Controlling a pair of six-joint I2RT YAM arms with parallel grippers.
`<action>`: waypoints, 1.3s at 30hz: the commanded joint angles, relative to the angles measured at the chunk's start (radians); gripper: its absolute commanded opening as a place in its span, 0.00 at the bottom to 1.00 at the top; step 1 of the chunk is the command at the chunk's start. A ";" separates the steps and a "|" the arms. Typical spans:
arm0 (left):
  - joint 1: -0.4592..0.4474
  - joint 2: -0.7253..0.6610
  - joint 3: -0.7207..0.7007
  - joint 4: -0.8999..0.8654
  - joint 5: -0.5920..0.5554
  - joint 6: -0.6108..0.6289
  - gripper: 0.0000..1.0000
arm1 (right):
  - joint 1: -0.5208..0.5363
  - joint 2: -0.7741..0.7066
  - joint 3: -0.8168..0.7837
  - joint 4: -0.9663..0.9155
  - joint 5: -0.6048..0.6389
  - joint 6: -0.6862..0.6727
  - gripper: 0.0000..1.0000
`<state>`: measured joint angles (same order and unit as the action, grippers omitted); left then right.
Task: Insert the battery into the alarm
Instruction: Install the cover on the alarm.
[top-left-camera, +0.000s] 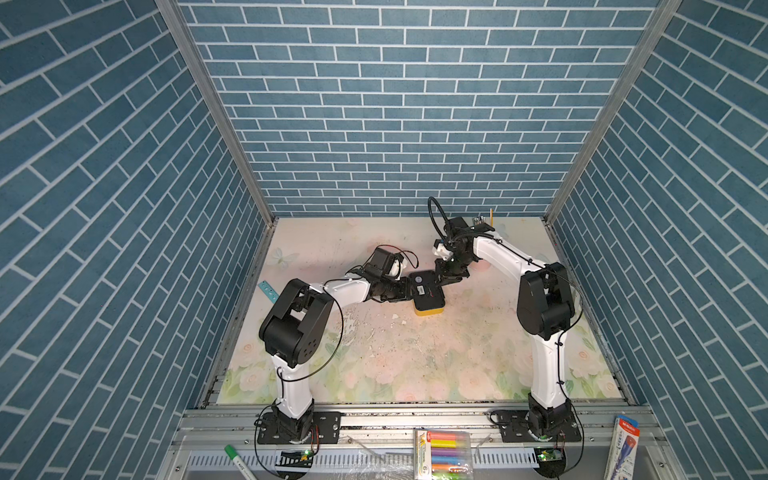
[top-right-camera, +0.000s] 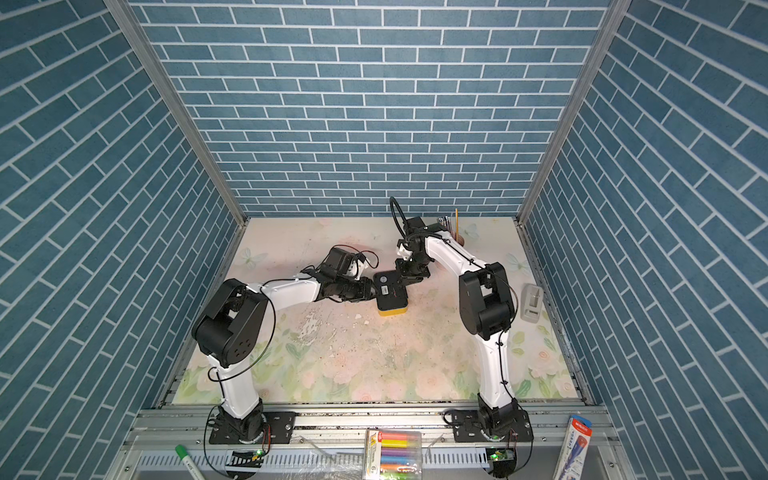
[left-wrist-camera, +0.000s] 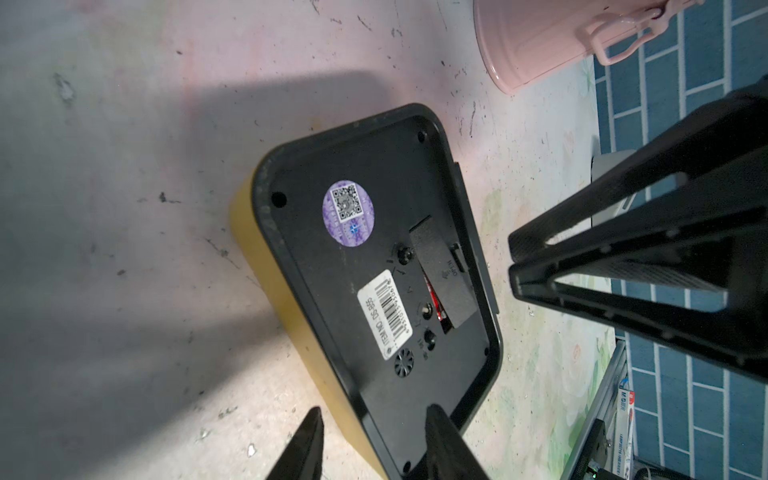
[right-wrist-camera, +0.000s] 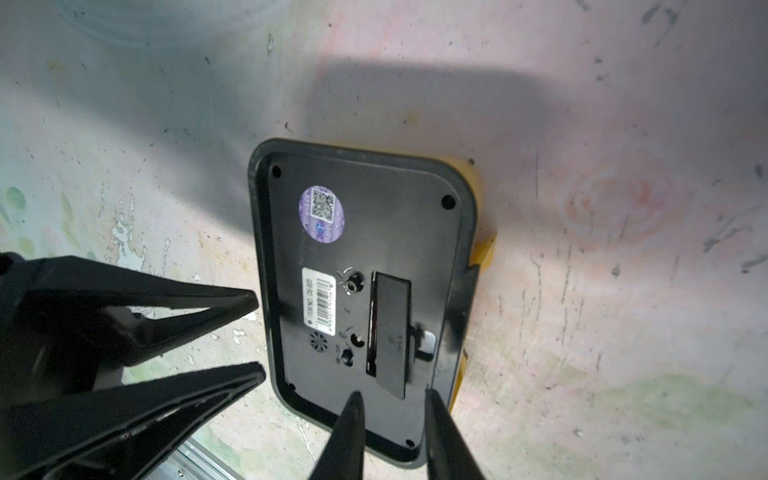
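— Blue brick-pattern walls (top-left-camera: 415, 104) on three sides, and a pale floral mat (top-left-camera: 395, 365) underfoot for the machines, scuffed and flaking just in front of the alarm (top-left-camera: 428, 291).

— One alarm?

— One. It lies face down mid-mat, black back up, yellow sides showing. On that back I count one round purple sticker (right-wrist-camera: 322, 212), one white barcode label (right-wrist-camera: 319, 301), three small knobs (right-wrist-camera: 353, 284) and one round grille (right-wrist-camera: 320, 340).

— And the battery (left-wrist-camera: 433, 299)?

— One that I can see: a red sliver in the slot in the alarm's back, mostly hidden under the black cover (right-wrist-camera: 388, 328), which sits askew over it.

— The two arms (top-left-camera: 291, 386)?

— Both reach to the alarm. The left gripper (left-wrist-camera: 374, 409) is at its left edge, fingers (left-wrist-camera: 446, 449) parted, clamping nothing I can make out. The right gripper (right-wrist-camera: 392, 392) hovers over its far right end by the cover, with a narrow gap and nothing in it.

— Anything else?

— One pink cup (left-wrist-camera: 540, 41) beyond the alarm toward the back right corner, one blue ruler (top-left-camera: 268, 291) well off to its left, and one grey device (top-right-camera: 532, 301) well off to its right.
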<state>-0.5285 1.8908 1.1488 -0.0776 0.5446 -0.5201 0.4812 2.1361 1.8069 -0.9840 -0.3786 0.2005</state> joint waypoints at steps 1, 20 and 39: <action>0.005 0.006 -0.003 -0.004 0.002 0.003 0.43 | -0.003 0.033 0.019 -0.044 -0.003 -0.036 0.25; 0.005 0.017 -0.032 0.013 0.002 -0.007 0.43 | 0.002 0.111 0.061 -0.053 0.016 -0.044 0.21; 0.005 0.033 -0.027 0.016 0.011 -0.009 0.43 | 0.010 0.144 0.082 -0.058 0.038 -0.038 0.11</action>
<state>-0.5285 1.8980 1.1297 -0.0669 0.5449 -0.5278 0.4892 2.2372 1.8793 -1.0248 -0.3630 0.1837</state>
